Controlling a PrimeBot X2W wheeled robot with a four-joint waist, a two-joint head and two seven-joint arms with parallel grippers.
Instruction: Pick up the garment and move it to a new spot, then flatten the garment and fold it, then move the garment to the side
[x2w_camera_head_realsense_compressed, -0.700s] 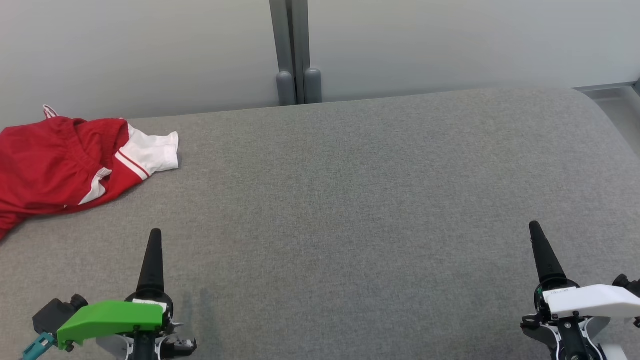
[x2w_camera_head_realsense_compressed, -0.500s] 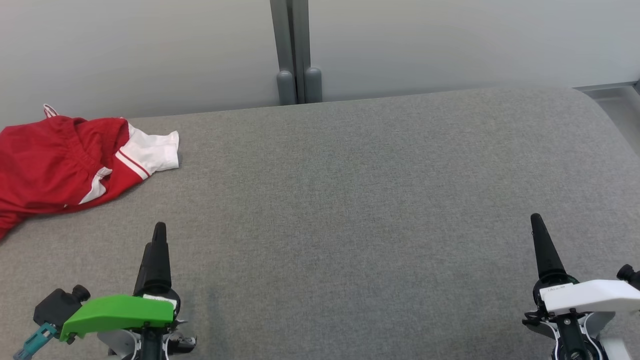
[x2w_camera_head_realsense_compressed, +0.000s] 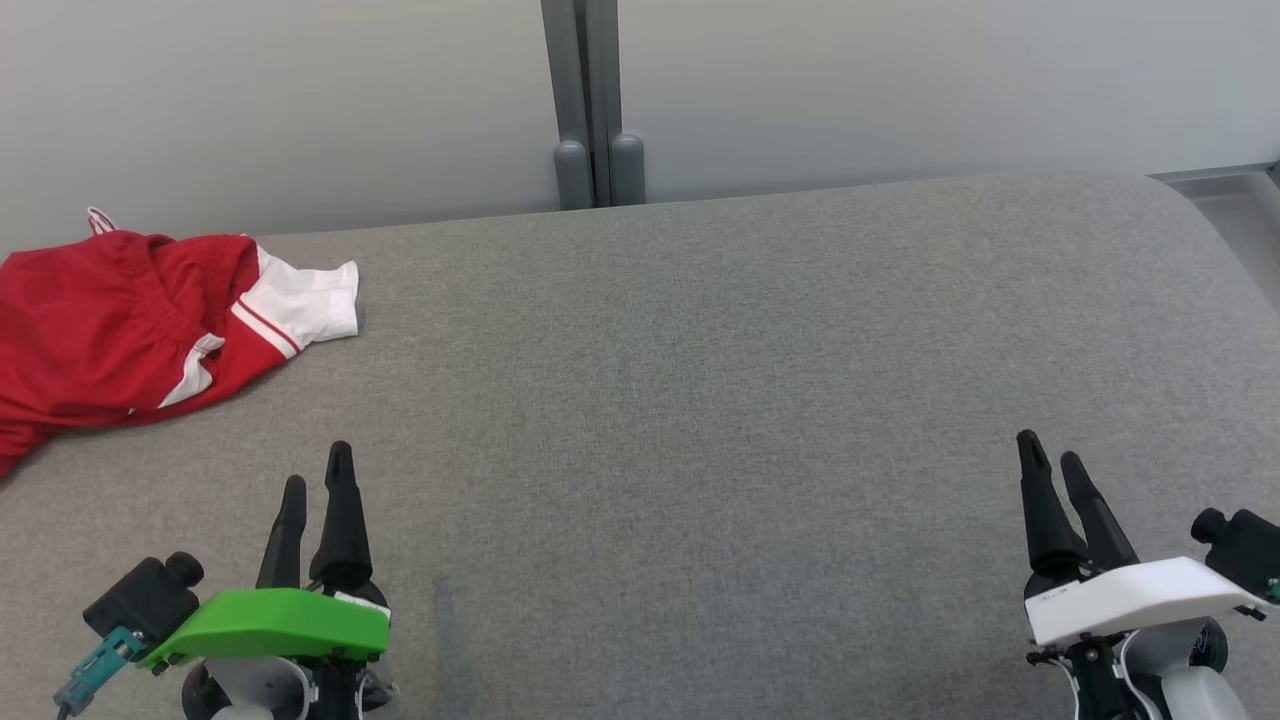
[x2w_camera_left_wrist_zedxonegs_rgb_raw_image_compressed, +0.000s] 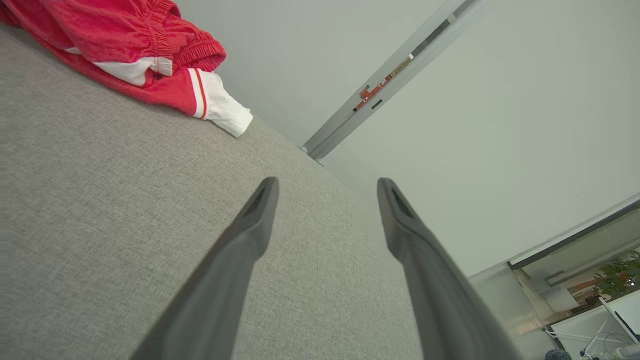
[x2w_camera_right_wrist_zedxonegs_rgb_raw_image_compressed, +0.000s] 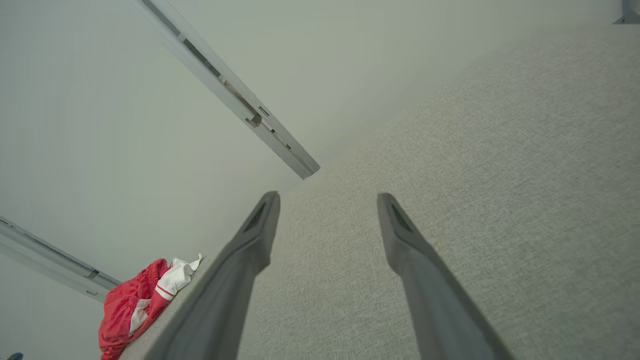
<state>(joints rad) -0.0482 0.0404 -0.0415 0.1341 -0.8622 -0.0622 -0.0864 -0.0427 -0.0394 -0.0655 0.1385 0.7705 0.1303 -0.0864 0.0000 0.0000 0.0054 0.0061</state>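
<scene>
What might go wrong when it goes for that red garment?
The red garment lies crumpled at the far left edge of the grey surface, so a nudge might push it off. The open left hand may pinch only one layer. The right hand is far from it, so it probably can't help.

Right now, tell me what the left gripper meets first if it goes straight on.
Likely nothing near: the left gripper points over bare cushion toward the wall; the red garment lies off to its left. Depth unclear.

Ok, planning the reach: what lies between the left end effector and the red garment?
Nothing but bare grey fabric surface, as the head view shows, between the left end effector and the crumpled red and white cloth garment.
</scene>
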